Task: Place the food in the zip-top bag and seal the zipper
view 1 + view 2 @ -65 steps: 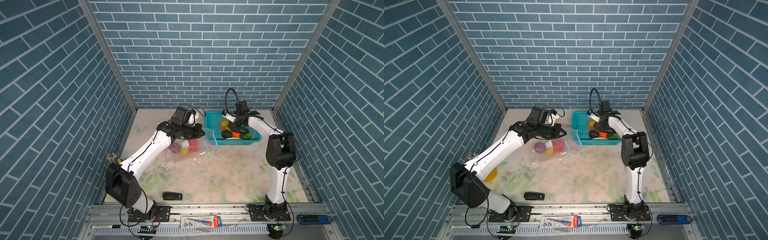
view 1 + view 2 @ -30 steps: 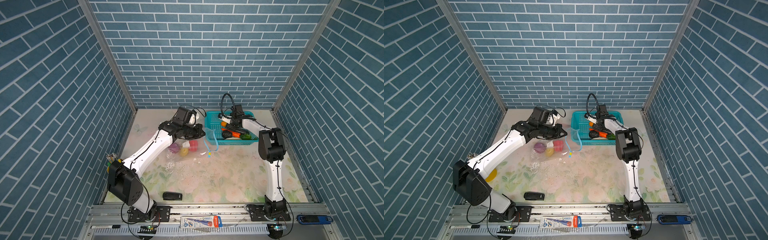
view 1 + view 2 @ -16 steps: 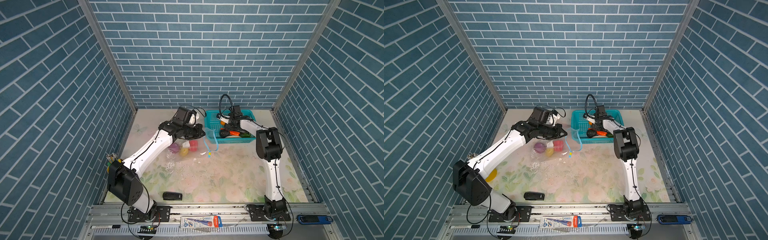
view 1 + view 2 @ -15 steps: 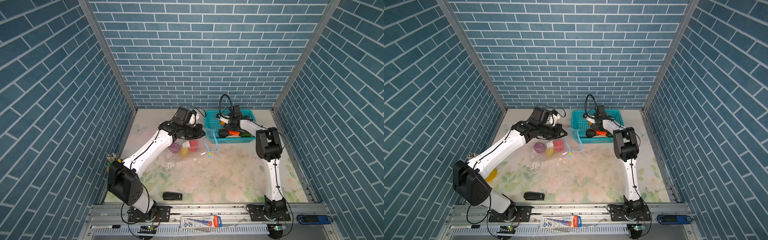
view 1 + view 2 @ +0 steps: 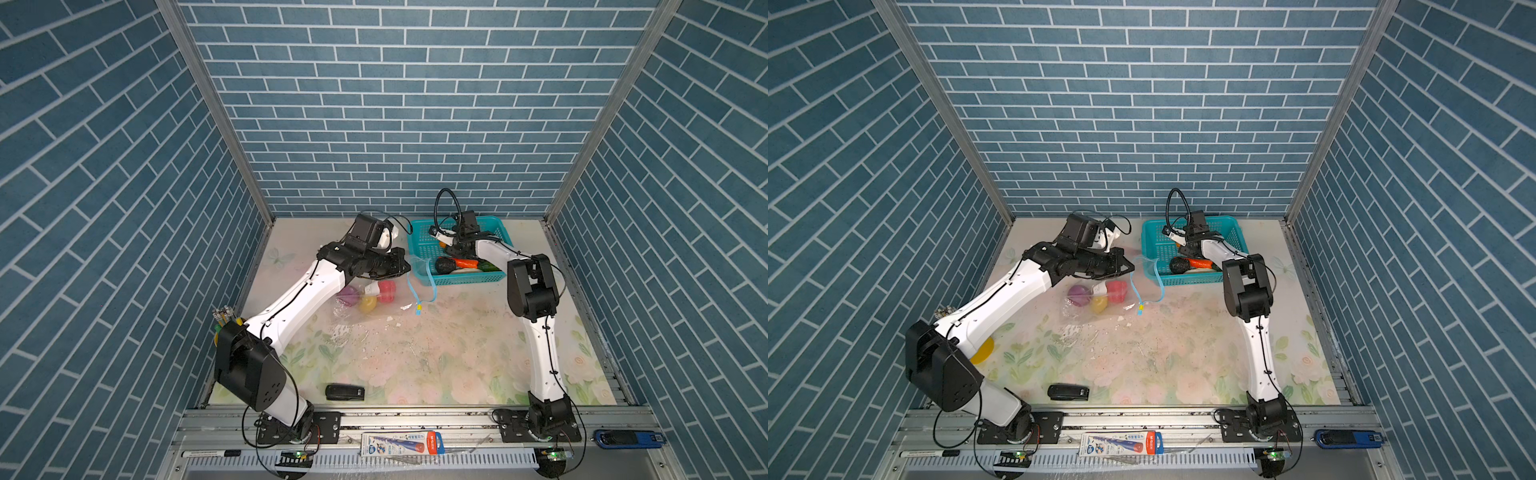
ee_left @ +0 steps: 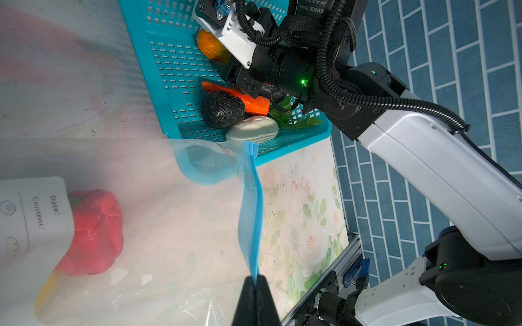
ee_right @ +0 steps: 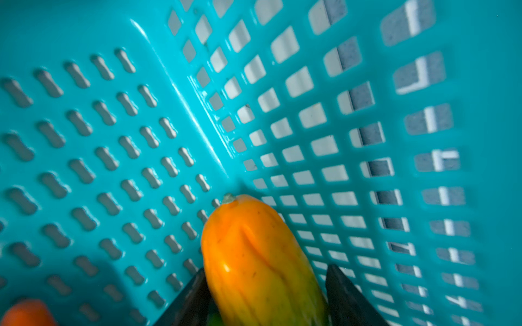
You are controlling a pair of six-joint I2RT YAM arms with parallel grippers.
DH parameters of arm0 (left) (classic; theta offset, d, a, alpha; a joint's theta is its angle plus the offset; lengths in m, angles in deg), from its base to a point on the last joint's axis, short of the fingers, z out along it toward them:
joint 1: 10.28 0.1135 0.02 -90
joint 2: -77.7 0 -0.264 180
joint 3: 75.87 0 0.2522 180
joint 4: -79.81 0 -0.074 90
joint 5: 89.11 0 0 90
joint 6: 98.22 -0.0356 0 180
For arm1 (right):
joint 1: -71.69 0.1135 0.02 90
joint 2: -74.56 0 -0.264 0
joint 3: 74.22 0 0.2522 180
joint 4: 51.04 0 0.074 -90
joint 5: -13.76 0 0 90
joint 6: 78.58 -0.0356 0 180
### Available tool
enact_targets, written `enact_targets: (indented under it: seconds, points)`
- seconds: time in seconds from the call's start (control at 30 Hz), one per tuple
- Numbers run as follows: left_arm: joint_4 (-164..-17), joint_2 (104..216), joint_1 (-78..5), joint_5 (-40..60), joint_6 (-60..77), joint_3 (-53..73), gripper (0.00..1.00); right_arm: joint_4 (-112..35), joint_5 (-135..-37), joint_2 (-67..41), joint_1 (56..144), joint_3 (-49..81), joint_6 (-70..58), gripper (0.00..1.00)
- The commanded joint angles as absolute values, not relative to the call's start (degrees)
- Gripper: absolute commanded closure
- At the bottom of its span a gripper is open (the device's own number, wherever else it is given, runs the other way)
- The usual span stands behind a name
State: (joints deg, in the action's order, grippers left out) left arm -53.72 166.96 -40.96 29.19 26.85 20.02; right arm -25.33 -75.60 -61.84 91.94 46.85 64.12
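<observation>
I'm working a lab test cell: brick-print panels (image 5: 374,104) box in my floral desk (image 5: 436,353), arms (image 5: 542,353) bolted to a metal rail (image 5: 415,417).

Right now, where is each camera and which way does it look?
Top views: high in front, looking down at the table; left arm and right arm show.
Left wrist: on the left arm, looking past the left claw, shut on the zipper, toward the basket and right arm.
Right wrist: on the right arm, looking into the basket at an orange vegetable inside the right claw.
Shared: all show the basket.
</observation>
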Motion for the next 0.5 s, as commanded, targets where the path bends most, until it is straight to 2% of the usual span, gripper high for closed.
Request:
enact_targets:
  seconds: [0.0, 0.47]
  points:
    - [-53.17, 165.62, -41.22, 28.94, 25.97, 19.41, 1.0, -24.95, -76.77, -63.0, 92.31, 48.72, 63.11, 0.37]
    - [-53.48, 165.33, -41.22, 28.76, 26.03, 19.05, 1.0, -32.87, -76.95, -59.46, 92.26, 44.94, 60.04, 0.46]
